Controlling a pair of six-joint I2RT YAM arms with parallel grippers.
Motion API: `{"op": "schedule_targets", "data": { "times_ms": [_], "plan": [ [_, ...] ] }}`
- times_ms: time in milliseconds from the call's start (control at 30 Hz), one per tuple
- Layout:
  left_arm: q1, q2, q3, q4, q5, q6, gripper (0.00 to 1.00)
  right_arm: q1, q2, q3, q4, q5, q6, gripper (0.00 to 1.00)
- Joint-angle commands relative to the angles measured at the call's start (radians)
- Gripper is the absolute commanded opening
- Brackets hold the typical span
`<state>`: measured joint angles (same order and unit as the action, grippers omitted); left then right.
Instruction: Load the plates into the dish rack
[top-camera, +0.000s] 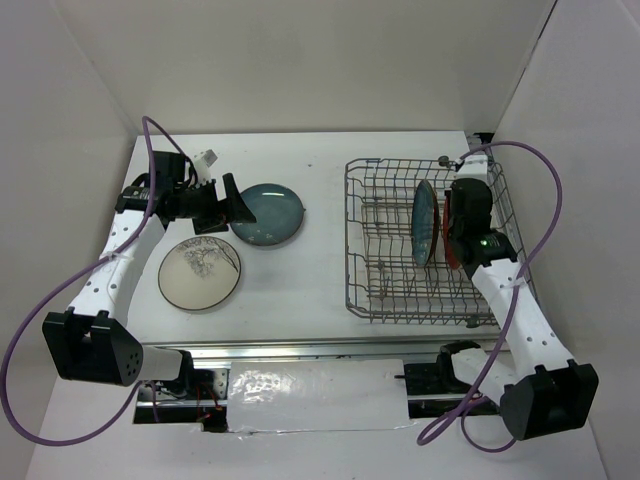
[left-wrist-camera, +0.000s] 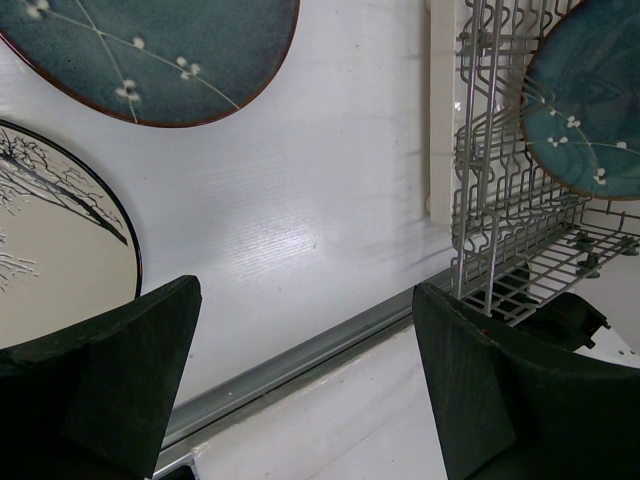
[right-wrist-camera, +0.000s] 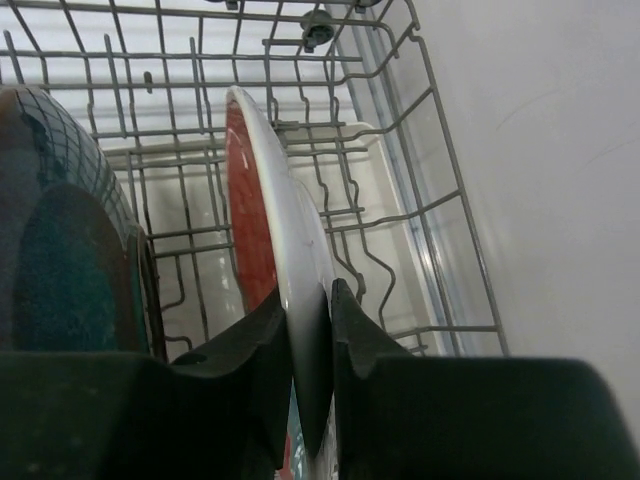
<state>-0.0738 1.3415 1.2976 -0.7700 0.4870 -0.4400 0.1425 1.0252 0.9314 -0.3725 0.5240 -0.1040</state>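
Fingers, right: right gripper (right-wrist-camera: 310, 310) has its two dark fingers (right-wrist-camera: 255, 350) closed against both faces of the red plate (right-wrist-camera: 250, 215), pinching its upper rim
Fingers, left: left gripper (left-wrist-camera: 305, 290) spread wide, nothing between its fingers (left-wrist-camera: 120, 370), bare table below
Red plate: on edge inside the rack (right-wrist-camera: 400, 200), toward its right side, red face to the left, pale back to the right; whether its lower edge rests on the wires cannot be told
Teal plate in the rack (top-camera: 425, 222): on edge among the tines, just left of the red plate, a narrow gap between the two
Teal plate on the table (top-camera: 267, 214): flat, left of the rack, well apart from it
Cream plate (top-camera: 200, 273): flat, nearer the arm bases than the teal one, rims close; contact cannot be told
Rack edges: right wall wires stand well off from the red plate's pale back, clear room there; left half is open tines
Table (top-camera: 320, 270): a broad bare strip runs between the flat plates and the rack's left wall
Left gripper position: far left of the table, just beside the left rim of the teal plate on the table
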Motion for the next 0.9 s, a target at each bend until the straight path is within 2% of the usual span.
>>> {"op": "schedule_targets", "data": {
  "times_ms": [0,33,100,367,567,867],
  "plan": [
    [-0.003,-0.019,-0.001,0.009,-0.001,0.029,0.99,0.017,-0.019,0.063,0.033,0.042,0.035,0.16],
    [-0.003,-0.019,-0.003,0.009,0.001,0.029,0.99,0.02,-0.019,0.066,0.037,0.048,0.03,0.09],
    [-0.003,-0.021,-0.004,0.011,0.002,0.027,0.99,0.029,-0.017,0.078,0.038,0.063,0.009,0.0],
    [-0.004,-0.022,-0.009,0.011,0.001,0.027,0.99,0.098,-0.019,0.076,0.105,0.188,-0.086,0.0],
    [-0.003,-0.024,-0.006,0.009,0.001,0.029,0.99,0.12,-0.073,0.066,0.193,0.186,-0.145,0.0],
    [-0.004,-0.027,-0.012,0.011,0.004,0.027,0.99,0.134,-0.08,0.15,0.164,0.166,-0.178,0.0]
  ]
}}
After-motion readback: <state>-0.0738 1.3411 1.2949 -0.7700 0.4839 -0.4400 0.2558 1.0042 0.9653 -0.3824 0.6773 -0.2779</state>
